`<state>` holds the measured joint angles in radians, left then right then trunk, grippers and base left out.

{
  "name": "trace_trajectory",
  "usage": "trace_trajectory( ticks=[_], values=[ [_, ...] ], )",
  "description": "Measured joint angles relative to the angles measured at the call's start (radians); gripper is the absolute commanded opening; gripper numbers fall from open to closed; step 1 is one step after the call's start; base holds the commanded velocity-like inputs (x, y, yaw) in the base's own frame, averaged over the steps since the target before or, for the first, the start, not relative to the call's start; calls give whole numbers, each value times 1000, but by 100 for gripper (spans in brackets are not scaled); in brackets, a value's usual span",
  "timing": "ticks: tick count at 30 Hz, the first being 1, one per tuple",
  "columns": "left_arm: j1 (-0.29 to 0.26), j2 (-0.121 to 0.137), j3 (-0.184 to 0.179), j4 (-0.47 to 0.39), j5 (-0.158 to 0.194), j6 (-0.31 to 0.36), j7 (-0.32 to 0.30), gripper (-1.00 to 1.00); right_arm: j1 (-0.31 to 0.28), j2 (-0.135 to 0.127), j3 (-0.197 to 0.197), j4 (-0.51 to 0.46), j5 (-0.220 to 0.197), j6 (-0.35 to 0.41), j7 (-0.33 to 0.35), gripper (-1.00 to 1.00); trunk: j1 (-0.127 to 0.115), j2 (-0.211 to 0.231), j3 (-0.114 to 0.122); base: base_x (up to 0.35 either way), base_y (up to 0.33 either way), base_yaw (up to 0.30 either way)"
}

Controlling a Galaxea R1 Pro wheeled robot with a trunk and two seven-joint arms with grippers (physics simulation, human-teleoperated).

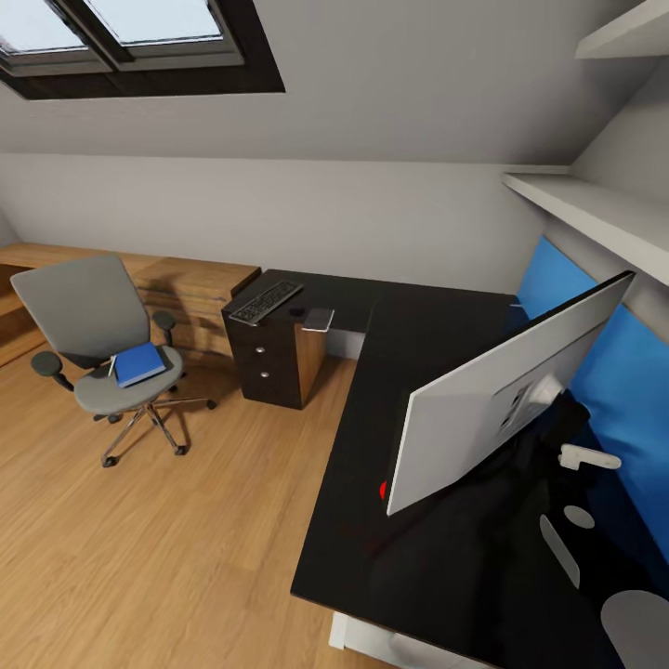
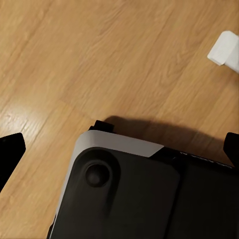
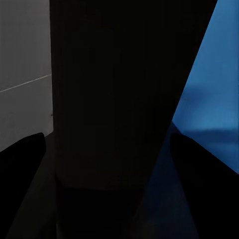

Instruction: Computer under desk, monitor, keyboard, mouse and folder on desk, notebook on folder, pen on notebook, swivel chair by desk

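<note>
One monitor (image 1: 502, 390) stands on the black desk (image 1: 372, 483), its pale back facing the viewer, close to the desk's front edge. In the right wrist view the right claw (image 3: 112, 149) has its fingers spread either side of the monitor's dark stand (image 3: 114, 99). One keyboard (image 1: 266, 302) and one grey notebook (image 1: 319, 319) lie on the desk's far wing. One blue folder (image 1: 141, 362) rests on the single chair (image 1: 98, 339), with open wood floor (image 1: 186, 520) around it. The left claw (image 2: 119, 149) is spread above the floor.
</note>
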<state>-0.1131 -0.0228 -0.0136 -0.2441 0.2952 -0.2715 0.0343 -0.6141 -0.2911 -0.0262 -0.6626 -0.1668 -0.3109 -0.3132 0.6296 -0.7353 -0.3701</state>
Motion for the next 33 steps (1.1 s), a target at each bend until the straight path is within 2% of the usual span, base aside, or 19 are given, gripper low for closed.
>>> trace_trajectory(
  ticks=[7, 8, 10, 25, 33],
  values=[
    [0, 1, 0, 1, 1, 0, 0, 100, 0, 1, 0, -1, 1, 0, -1, -100, 0, 0, 0, 1, 0, 0],
    [0, 1, 0, 1, 1, 0, 0, 100, 0, 1, 0, 0, 1, 0, -1, 100, 0, 0, 0, 0, 0, 0],
    [0, 1, 0, 1, 1, 0, 0, 100, 1, 0, 0, 29, -13, -7, -5, 100, 5, 0, 0, 0, 0, 0],
    [0, 1, 0, 1, 1, 0, 0, 100, 1, 0, 0, 28, -13, -7, -5, 100, 4, 0, 0, -6, 0, 0],
    [0, 1, 0, 9, 0, -1, -1, 100, 1, 0, 0, 27, -13, -7, -5, 100, 5, 0, 0, -242, 0, 0]
  ],
)
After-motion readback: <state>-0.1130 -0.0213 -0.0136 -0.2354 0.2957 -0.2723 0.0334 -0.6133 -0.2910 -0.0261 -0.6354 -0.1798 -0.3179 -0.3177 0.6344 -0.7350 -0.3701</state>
